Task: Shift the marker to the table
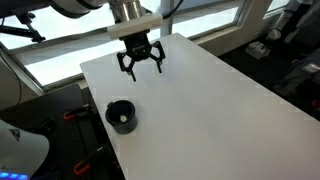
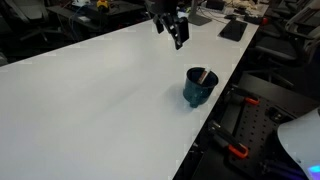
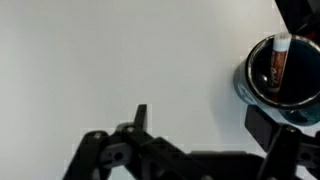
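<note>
The table (image 1: 200, 100) is a broad white slab, smooth and matte, with straight edges. In the wrist view (image 3: 100, 50) it fills most of the picture as plain white.

The cup (image 1: 121, 116) (image 3: 275, 75) is round and dark, and stands near one table edge. In an exterior view (image 2: 200, 86) its wall looks bluish. From my wrist its inside is glossy, and the right edge of the picture cuts off its far side.

The marker (image 3: 280, 62) stands inside the cup, tilted against the wall. It is a slim stick with a whitish end and a red-brown length. In an exterior view (image 2: 202, 76) only its pale tip shows above the rim. How far down it reaches I cannot tell, as the cup's depth hides its lower end.

My gripper (image 1: 141, 60) hangs above the table, pointing down, well apart from the cup. Its black fingers (image 1: 126, 66) are spread wide, with nothing between them. In an exterior view (image 2: 178, 30) it shows as a dark, angular shape, and the arm above it is cut off by the top of the picture. From the wrist (image 3: 200, 122) only dark linkages show along the bottom edge, blurred and partly out of view.
</note>
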`<move>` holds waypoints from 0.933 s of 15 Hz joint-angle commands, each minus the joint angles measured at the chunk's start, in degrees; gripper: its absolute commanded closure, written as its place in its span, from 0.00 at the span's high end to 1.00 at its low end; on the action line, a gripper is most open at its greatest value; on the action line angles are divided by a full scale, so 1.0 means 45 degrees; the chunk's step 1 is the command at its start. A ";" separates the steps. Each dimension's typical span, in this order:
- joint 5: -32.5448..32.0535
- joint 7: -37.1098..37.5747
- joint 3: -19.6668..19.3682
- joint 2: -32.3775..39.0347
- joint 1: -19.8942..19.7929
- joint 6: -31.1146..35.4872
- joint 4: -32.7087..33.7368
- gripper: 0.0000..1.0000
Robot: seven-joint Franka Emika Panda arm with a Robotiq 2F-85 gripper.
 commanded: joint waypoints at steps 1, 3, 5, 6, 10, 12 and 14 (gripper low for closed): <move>0.1187 -0.1333 -0.0167 -0.0589 -0.0343 0.1569 -0.0999 1.00; 0.1863 -0.1972 -0.0205 -0.0650 -0.0431 0.1525 -0.1287 1.00; 0.2111 -0.2223 -0.0219 -0.0701 -0.0478 0.1025 -0.1476 1.00; 0.2222 -0.2288 -0.0226 -0.0690 -0.0507 0.0797 -0.1534 1.00; 0.2503 -0.2549 -0.0207 -0.0749 -0.0543 0.0196 -0.1851 1.00; 0.2406 -0.2586 -0.0197 -0.0647 -0.0540 -0.0064 -0.1939 1.00; 0.2393 -0.2623 -0.0221 -0.0457 -0.0564 -0.0214 -0.2008 1.00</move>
